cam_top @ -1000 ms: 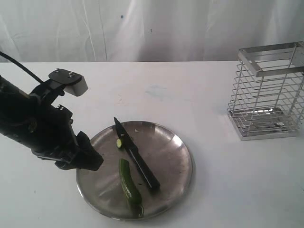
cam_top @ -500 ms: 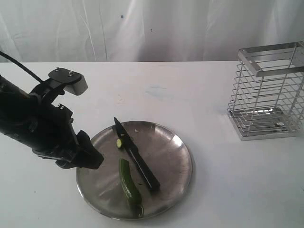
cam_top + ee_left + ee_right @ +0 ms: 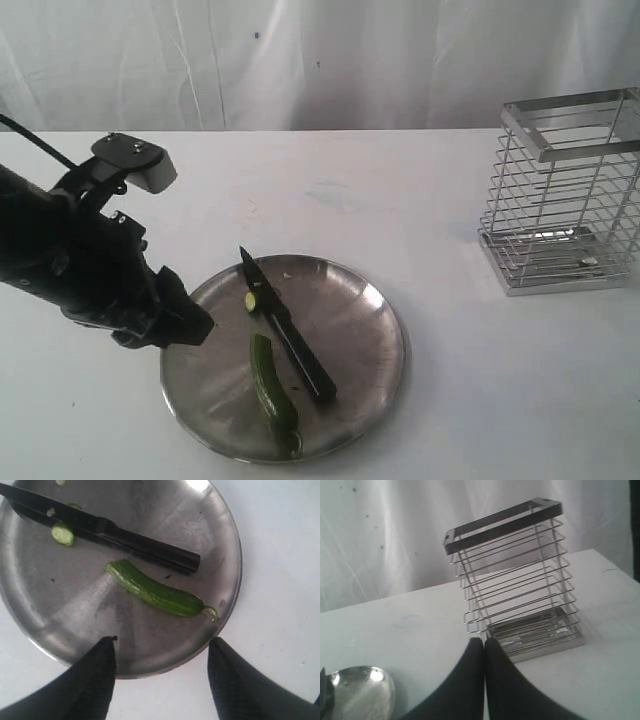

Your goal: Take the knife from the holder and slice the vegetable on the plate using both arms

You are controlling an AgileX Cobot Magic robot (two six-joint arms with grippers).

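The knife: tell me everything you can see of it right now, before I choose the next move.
The knife is slim and all black, with a pointed blade and a rounded handle. It is out of the holder and lies flat on the steel plate, with its blade tip at the far rim and its handle reaching towards the near side. A small cut slice appears to rest against the blade. The vegetable lies alongside the handle, with a narrow gap between them. Nothing grips the knife.

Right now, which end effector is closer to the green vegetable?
Left. The left end effector, open, hangs at the rim of the plate, near the vegetable; the right end effector, shut, faces the holder, away from the plate.
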